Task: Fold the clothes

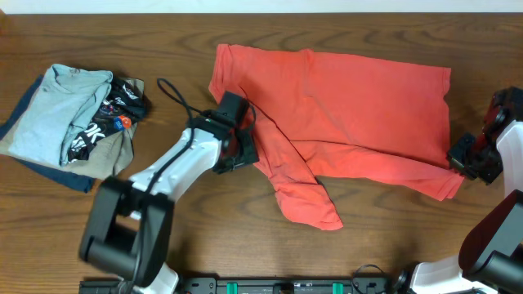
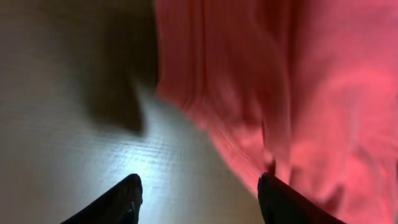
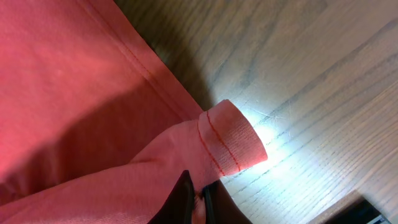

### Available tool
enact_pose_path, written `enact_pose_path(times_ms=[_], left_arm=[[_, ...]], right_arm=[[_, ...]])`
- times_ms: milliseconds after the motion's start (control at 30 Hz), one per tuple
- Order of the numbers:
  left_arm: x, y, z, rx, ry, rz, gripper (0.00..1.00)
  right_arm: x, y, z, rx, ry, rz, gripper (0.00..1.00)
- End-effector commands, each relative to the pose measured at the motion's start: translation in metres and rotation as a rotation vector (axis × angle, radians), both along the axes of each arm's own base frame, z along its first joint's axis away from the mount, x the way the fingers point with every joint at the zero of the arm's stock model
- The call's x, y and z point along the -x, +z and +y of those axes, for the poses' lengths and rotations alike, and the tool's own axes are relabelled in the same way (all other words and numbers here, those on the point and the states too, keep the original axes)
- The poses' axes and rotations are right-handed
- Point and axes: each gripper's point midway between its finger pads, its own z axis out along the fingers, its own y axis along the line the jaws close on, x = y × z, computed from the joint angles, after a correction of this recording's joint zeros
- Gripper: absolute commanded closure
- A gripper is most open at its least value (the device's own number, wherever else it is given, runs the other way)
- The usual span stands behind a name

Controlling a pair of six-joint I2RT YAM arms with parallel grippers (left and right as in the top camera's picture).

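Coral-red T-shirt (image 1: 351,106) of soft matt cloth with stitched hems, table (image 1: 245,245) of grained wood, faintly glossy

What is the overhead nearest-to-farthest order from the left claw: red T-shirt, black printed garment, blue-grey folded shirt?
1. red T-shirt, right beside the left claw.
2. black printed garment, off to its left.
3. blue-grey folded shirt, farther left still.

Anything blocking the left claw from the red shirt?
Nothing visible. The left claw stands open at the edge of the red T-shirt, with bare table under one finger and red cloth under the other. The right claw is shut on the shirt's hem.
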Motion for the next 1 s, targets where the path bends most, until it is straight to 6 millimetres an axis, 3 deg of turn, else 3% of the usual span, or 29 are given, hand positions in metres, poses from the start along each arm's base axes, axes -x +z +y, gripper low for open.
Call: enact_pose_path(times_ms=[0,167,233,333,367,433,533,600,800,833,867,967], left_arm=[[-0.004,-0.016,-0.005,0.018,0.004,0.017,0.38],[-0.013,-0.027,-0.008,0.021,0.005,-0.001,0.39],[-0.017,-0.031,-0.006,0.008,0.009,-0.012,0.46],[-0.023,-0.034,0.002,-0.044,0.023,-0.041,0.76],[-0.026,-0.034,0.006,-0.063,0.028,-0.055,0.92],[-0.031,-0.033,0.014,-0.088,0.037,-0.071,0.94],[-0.041,-0.024,0.029,-0.105,0.031,-0.092,0.94],[-0.053,-0.007,0.053,-0.155,0.065,-0.124,0.94],[-0.096,0.076,0.143,-0.273,0.261,-0.278,0.94],[-0.100,0.085,0.150,-0.256,0.286,-0.299,0.89],[-0.101,0.093,0.154,-0.223,0.303,-0.311,0.73],[-0.096,0.094,0.149,-0.119,0.300,-0.279,0.40]], right_arm=[[0.001,0.001,0.000,0.001,0.009,0.001,0.93],[0.000,0.001,0.000,0.001,0.009,0.001,0.93],[0.000,0.001,0.000,0.002,0.010,0.000,0.93],[0.000,0.001,0.000,0.002,0.010,0.001,0.93],[0.000,0.001,0.000,0.002,0.010,0.001,0.93],[0.000,0.001,0.000,0.002,0.010,0.000,0.94],[0.000,0.001,0.000,0.002,0.010,0.000,0.93],[0.000,0.001,0.000,0.002,0.010,0.000,0.93],[0.000,0.001,0.000,0.000,0.010,-0.001,0.93],[-0.001,0.001,0.001,-0.005,0.011,-0.004,0.92],[-0.001,0.001,0.003,-0.012,0.013,-0.007,0.92],[-0.003,0.000,0.006,-0.019,0.024,-0.009,0.92]])
